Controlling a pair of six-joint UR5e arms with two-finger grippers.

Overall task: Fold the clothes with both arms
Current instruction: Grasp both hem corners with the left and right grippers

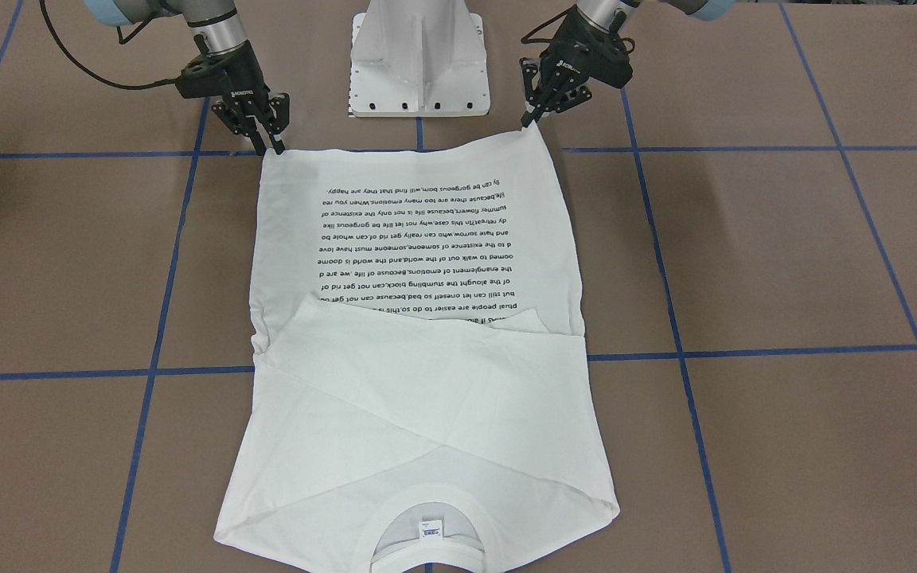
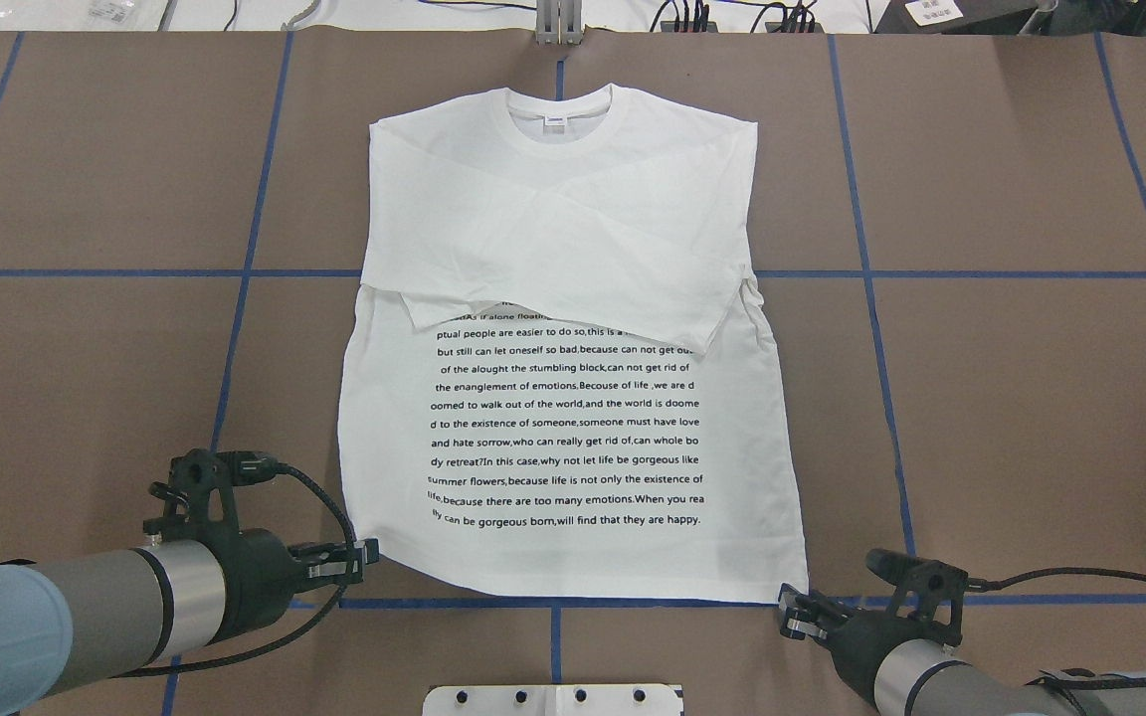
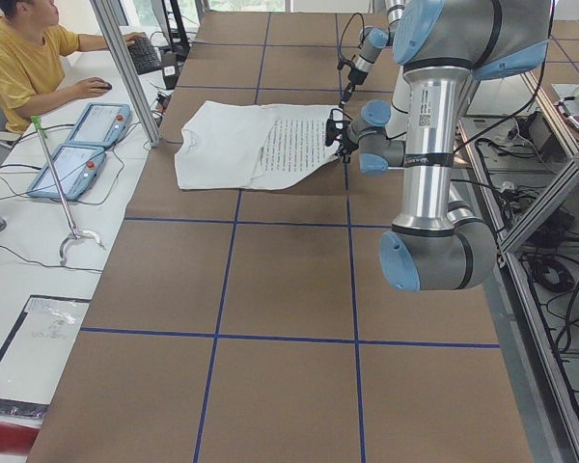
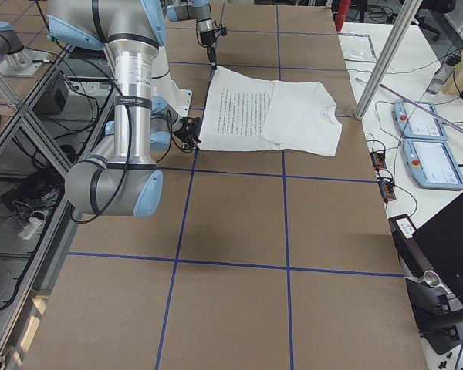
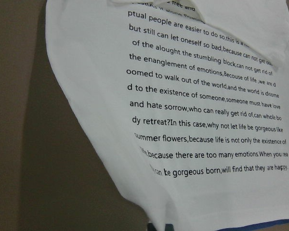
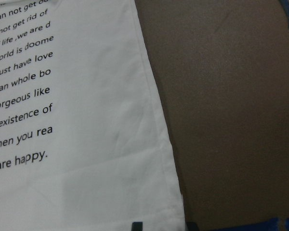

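Note:
The white long-sleeved T-shirt (image 1: 427,374) lies flat on the brown table, black text face up (image 2: 563,418), with both sleeves folded across the chest and the collar on the far side from me. My left gripper (image 1: 532,119) is shut on the hem corner on its side (image 2: 371,555), which is drawn up a little; its fingertips sit close together in the left wrist view (image 5: 160,226). My right gripper (image 1: 271,143) is open at the other hem corner (image 2: 787,612), its tips straddling the edge (image 6: 164,225).
The white pedestal base (image 1: 419,72) stands between the two arms just behind the hem. Blue tape lines (image 2: 245,273) grid the table. An operator (image 3: 24,58) sits at a side bench with two teach pendants (image 3: 96,121).

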